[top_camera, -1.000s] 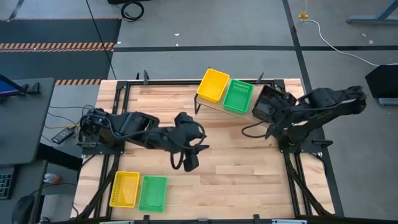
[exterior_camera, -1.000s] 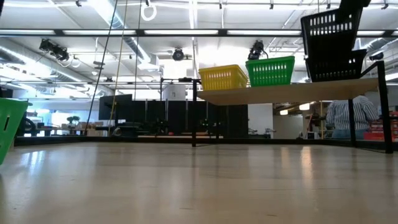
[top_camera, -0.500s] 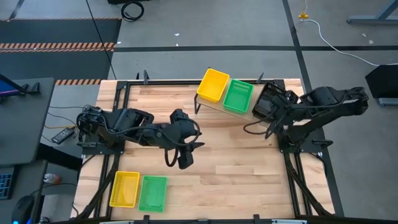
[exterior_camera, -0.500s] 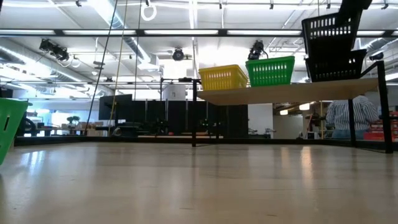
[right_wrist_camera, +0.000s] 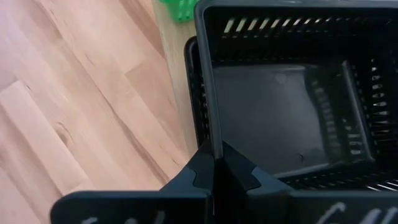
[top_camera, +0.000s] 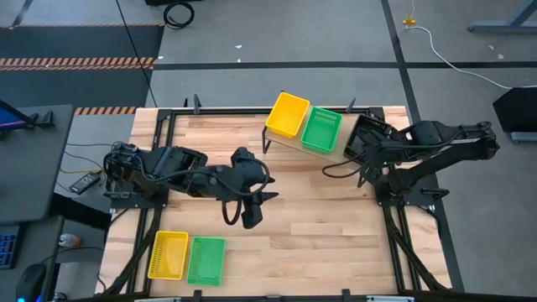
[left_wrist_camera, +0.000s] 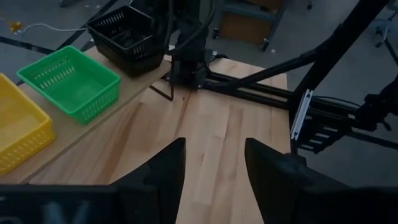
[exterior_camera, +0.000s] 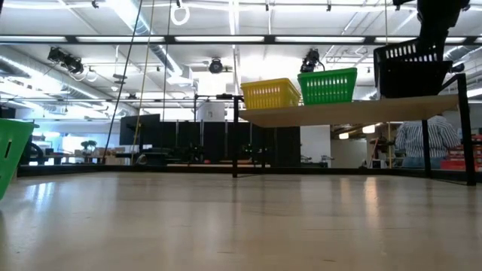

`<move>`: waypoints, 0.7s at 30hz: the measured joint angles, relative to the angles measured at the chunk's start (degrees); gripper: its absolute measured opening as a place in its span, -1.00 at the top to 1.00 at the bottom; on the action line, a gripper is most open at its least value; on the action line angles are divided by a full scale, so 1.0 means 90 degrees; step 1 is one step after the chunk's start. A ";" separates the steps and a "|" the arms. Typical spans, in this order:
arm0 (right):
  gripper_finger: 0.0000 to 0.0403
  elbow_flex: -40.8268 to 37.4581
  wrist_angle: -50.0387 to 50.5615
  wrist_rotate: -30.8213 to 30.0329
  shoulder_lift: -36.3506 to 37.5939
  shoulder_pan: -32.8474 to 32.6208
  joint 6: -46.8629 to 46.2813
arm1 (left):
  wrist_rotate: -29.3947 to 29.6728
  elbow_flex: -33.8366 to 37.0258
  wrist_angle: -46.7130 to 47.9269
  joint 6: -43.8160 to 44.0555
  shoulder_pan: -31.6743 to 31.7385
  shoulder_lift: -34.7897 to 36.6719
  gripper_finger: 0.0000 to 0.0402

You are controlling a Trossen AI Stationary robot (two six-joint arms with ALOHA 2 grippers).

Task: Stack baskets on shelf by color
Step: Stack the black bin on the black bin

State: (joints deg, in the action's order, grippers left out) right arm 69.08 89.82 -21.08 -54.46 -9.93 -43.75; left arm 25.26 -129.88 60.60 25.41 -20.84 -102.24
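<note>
The shelf (top_camera: pixel 295 144) stands at the table's far side. It carries a yellow basket (top_camera: pixel 288 115), a green basket (top_camera: pixel 321 129) and black baskets (top_camera: pixel 363 137) in a row. In the low view the black pile (exterior_camera: pixel 410 71) stands at the shelf's right end. My right gripper (right_wrist_camera: pixel 214 163) is shut on the upper black basket. My left gripper (top_camera: pixel 252 215) hovers open over the table's middle, its fingers (left_wrist_camera: pixel 168 171) apart above bare wood. A yellow basket (top_camera: pixel 168 254) and a green basket (top_camera: pixel 205 260) rest on the table at its near-left corner. My right gripper pinches one wall of the upper black basket at its rim (right_wrist_camera: pixel 211 134), with one finger inside the basket and one outside. It comes slanting down from the table's right. The basket sits level, nested in a second black basket (right_wrist_camera: pixel 191 93) on the shelf.
The green basket on the table shows at the low view's left edge (exterior_camera: pixel 11 154). Bare plank tabletop (top_camera: pixel 327 226) lies between the shelf and the near edge. Black frame rails (left_wrist_camera: pixel 323 109) run along the table's sides. A person stands in the room beyond the table (exterior_camera: pixel 418 143).
My right gripper has come down with the black basket. A second ago the basket hung tilted above the lower black one; now it sits level inside it. My left gripper drew back a little toward the table's left edge, then stayed still.
</note>
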 joint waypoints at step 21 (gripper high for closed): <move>0.34 0.0226 0.0030 0.0155 0.0053 0.0000 0.0133 | 0.0265 0.0000 -0.0018 0.0147 0.0031 0.0000 0.14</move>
State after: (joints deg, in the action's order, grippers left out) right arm 71.11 90.09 -19.69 -53.98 -9.93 -42.55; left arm 27.64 -129.88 60.43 26.73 -20.56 -102.24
